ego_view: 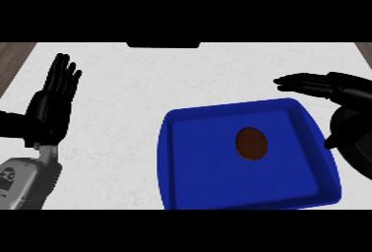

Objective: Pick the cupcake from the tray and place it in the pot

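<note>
In tray (210, 179) middle: cupcake (251, 143), likely light, soft, crushable; pinch sides. Right hand (320, 84), left hand (49, 110): fingers straight, empty.

Cupcake (251, 143) in tray (218, 189); pot (355, 145) at right

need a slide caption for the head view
Cupcake sits in the blue tray; right hand open beyond its far right corner, left hand resting open at left.

open counter (138, 98) left of tray (169, 162), raised rim around cupcake (251, 143)
</note>
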{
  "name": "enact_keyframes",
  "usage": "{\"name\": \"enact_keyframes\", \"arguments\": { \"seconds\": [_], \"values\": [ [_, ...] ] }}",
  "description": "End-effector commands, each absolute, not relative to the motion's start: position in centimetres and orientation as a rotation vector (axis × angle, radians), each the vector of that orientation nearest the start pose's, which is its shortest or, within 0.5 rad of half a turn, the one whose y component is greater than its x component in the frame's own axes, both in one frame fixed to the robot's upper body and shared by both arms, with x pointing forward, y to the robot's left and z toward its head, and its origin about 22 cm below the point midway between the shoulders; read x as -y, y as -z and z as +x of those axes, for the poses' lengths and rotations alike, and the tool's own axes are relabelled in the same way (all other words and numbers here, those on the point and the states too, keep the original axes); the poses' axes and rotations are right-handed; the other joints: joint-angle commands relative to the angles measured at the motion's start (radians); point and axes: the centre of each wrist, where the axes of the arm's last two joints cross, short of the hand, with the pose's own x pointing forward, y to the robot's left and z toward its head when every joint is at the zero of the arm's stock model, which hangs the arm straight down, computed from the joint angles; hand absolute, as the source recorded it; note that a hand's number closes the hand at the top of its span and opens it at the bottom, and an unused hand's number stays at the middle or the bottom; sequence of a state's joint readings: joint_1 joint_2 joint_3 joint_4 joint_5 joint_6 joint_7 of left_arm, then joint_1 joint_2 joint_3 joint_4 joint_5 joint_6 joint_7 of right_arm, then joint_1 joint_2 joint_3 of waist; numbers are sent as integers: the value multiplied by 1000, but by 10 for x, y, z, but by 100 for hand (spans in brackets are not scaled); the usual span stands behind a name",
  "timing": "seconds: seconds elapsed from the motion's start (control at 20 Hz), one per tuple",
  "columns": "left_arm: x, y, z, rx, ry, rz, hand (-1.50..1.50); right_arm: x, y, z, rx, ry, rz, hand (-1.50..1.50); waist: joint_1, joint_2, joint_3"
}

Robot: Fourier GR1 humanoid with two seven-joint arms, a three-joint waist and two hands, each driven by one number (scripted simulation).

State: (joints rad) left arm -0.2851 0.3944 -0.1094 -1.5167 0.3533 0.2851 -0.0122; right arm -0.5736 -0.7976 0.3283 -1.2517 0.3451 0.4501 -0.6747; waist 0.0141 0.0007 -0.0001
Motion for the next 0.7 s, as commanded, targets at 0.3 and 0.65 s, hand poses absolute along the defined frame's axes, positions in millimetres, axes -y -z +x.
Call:
{"name": "enact_keyframes", "arguments": {
  "seconds": [0.3,0.65],
  "values": [
    [-261,-67,306,1760,-54,96,0,282,-131,344,1514,-1756,-19,-150,-17,-1,0],
    [-272,-84,317,1770,-56,108,0,263,-87,344,1542,-1758,-11,-150,-12,1,0]
  ]
}}
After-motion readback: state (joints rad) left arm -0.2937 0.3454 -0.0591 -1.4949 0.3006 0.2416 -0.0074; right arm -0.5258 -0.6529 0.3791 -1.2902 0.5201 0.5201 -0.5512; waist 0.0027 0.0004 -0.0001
